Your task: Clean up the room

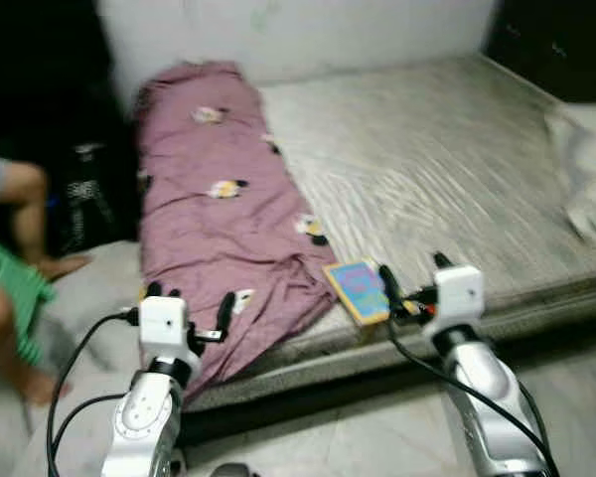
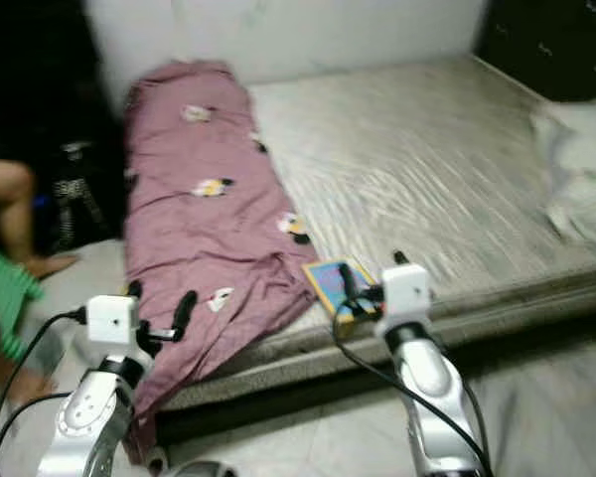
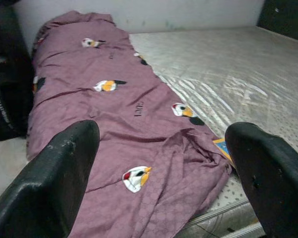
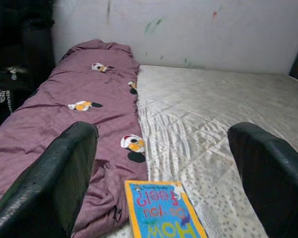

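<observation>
Blanket [image 1: 223, 214], the purple one with small bird prints, is the main thing I see to tidy: it lies along the left part of the mattress [image 1: 447, 169], its long axis running from the wall [image 4: 198, 29] down to the near edge, where its end spills over the side toward the floor [image 1: 377, 437]. I have my left gripper [image 1: 191, 316] raised in front of that hanging end, fingers spread wide, holding nothing and touching nothing; from its wrist camera the blanket sits between the two black fingers [image 3: 49, 183]. My right gripper [image 1: 414, 283] is likewise spread wide and empty, hovering just above the near edge of the mattress, right of the blanket. A blue picture book with a yellow border [image 4: 161, 210] lies flat just beside the blanket's lower end, touching or nearly touching its folds; I cannot tell which. A pale crumpled cloth [image 1: 586, 174] rests on the far right of the mattress, well apart from the blanket. A person's bare legs [image 1: 25, 229] and something green [image 1: 15, 283] are at the left, beside the bed. The eye views are blurred.
</observation>
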You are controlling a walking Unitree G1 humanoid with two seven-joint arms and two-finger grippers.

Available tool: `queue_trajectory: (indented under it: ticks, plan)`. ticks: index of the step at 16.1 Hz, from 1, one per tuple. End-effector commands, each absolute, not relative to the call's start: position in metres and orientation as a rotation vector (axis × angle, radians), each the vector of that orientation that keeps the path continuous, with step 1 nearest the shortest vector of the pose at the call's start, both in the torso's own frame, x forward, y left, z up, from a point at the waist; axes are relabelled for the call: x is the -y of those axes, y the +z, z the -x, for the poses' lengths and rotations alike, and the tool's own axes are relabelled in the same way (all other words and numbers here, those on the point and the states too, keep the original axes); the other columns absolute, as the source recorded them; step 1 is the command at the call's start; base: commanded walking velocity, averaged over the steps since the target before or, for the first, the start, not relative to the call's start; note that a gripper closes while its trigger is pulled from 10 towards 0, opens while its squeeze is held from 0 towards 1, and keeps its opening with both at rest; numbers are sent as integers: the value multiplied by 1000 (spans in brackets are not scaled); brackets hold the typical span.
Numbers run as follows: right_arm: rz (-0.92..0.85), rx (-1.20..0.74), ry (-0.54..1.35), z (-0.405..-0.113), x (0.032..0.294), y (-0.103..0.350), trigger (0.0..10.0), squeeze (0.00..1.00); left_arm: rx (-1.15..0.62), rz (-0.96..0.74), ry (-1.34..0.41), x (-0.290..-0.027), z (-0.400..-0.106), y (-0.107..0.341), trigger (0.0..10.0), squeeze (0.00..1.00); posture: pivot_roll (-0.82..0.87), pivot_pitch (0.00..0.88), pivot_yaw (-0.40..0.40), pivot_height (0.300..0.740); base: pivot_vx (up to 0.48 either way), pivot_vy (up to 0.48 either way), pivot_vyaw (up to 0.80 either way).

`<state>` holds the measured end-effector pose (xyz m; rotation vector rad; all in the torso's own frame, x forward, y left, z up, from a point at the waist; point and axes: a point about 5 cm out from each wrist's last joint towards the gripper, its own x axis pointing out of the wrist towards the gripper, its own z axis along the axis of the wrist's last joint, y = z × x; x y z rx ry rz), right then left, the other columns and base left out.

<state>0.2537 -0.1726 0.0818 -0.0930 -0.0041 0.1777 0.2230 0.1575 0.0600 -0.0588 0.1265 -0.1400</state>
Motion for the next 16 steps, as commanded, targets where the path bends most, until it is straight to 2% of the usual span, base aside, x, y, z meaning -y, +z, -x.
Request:
queue_trajectory:
  ticks: [1,13,16]
  plan:
    - [86,14,199,-256,165,84,10000,0,-117,47,-120,-165,-224,62,10000,0,-23,0,-7,740,0,0,0]
    - [102,13,183,-256,168,82,10000,0,-116,57,-134,-164,-225,62,10000,0,-27,0,-6,740,377,0,0]
    - [104,14,189,-256,167,82,10000,0,-126,46,-111,-165,-226,60,10000,0,-25,0,-5,740,0,0,0]
